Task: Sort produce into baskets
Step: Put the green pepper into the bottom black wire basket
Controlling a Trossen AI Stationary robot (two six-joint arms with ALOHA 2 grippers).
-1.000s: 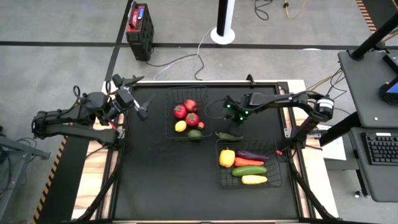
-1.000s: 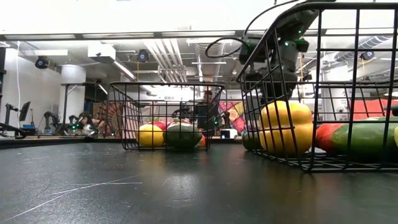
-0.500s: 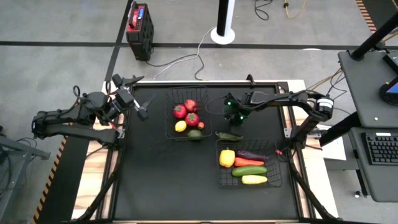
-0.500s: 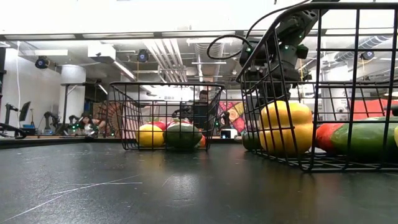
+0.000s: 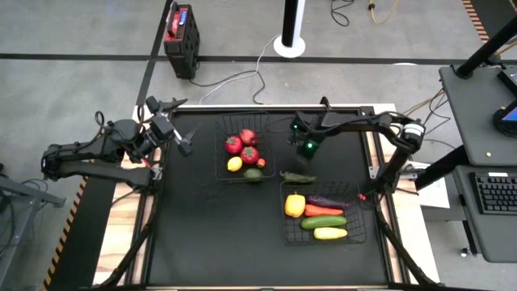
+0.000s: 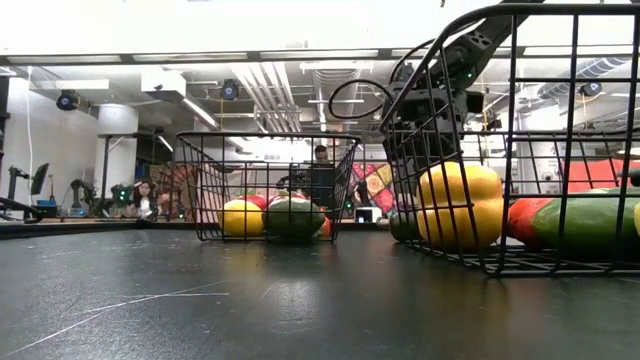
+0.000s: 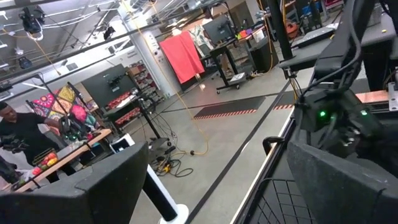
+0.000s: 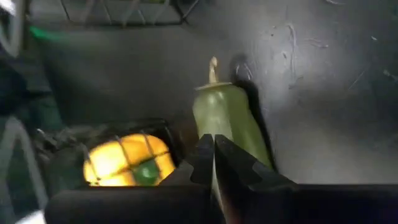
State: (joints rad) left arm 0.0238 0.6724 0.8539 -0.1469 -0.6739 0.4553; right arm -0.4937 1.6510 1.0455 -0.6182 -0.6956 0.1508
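My right end effector (image 5: 307, 148) hangs clenched and empty right of centre in the overhead frame, above the black surface (image 5: 202, 234). The dark green pepper (image 5: 297, 175) lies on that surface between the two black wire-grid baskets (image 5: 220, 153), outside both. My left end effector (image 5: 182, 144) waits released at the left edge.

The tabletop (image 5: 242, 242) carries a black mat over pale wood edges and stands on a grey concrete floor (image 5: 81, 32) crossed by a dark line (image 5: 81, 56). At 11 o'clock from the tabletop sits a black case with a red top (image 5: 181, 31); at 12 o'clock a white pole on a round base (image 5: 290, 40), with cables (image 5: 234, 81) trailing toward the tabletop. At 3 o'clock a dark desk holds a keyboard (image 5: 494, 192). In the low view, the room beyond is an open workshop with ceiling ducts (image 6: 270, 90), strip lights (image 6: 340, 101) and a seated person (image 6: 320, 180). A red cloth (image 7: 182, 56) hangs there.
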